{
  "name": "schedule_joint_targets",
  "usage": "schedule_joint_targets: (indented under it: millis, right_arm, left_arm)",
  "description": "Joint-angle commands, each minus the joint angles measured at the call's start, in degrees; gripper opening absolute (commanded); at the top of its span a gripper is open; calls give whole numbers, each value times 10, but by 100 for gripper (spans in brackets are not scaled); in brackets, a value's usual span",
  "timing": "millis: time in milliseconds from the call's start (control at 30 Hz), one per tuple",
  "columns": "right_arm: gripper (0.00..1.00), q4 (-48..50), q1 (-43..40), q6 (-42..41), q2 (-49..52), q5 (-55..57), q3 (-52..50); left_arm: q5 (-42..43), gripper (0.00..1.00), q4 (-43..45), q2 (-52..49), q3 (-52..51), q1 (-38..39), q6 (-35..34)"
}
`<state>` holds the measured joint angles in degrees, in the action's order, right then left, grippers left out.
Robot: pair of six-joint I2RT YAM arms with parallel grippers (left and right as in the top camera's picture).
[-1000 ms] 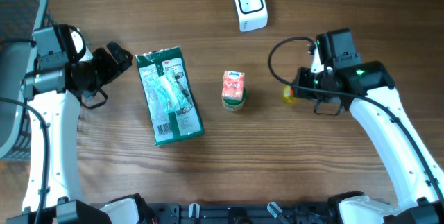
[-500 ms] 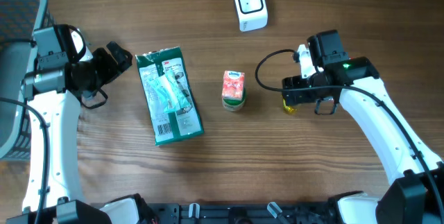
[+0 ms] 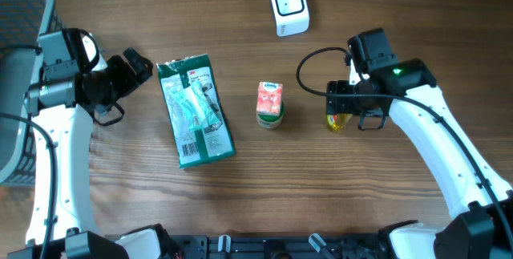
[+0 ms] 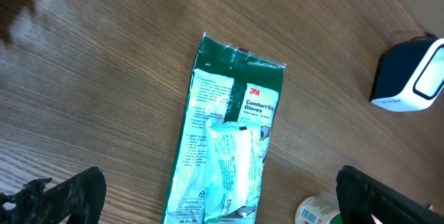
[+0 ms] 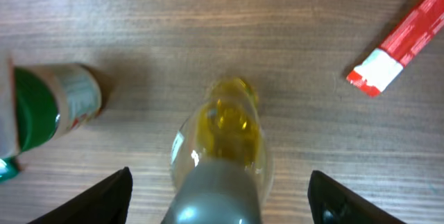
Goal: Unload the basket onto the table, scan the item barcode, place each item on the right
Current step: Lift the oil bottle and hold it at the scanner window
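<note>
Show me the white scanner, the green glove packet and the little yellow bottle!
white scanner (image 3: 288, 4): overhead view, its top face.
green glove packet (image 3: 196, 113): overhead view, middle of the pack.
yellow bottle (image 5: 220, 123): right wrist view, its yellow body.

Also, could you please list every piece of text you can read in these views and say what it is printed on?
"3M": on the green glove packet.
"Comfort Grip Gloves": on the same packet, beside the logo; the last letter of "Grip" is hard to make out.
The packet's fine print is too small to read.
Small orange-and-green container: label too blurred to read.
Yellow bottle and barcode scanner: no text can be read.
</note>
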<state>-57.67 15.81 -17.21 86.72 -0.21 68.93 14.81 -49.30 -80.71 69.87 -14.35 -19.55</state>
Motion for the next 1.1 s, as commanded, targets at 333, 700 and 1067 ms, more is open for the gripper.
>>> schedule_joint_targets:
  millis: [333,700,1067]
  right_arm:
    - [75,57,32,7,1,29,-38]
    - [71,58,44,8,17,94,-38]
    - [54,53,44,5,51,92,-15]
  left_arm:
    - [-3,100,2,3,5,2,12]
    - [-3,100,2,3,5,2,12]
    - [-3,100,2,3,5,2,12]
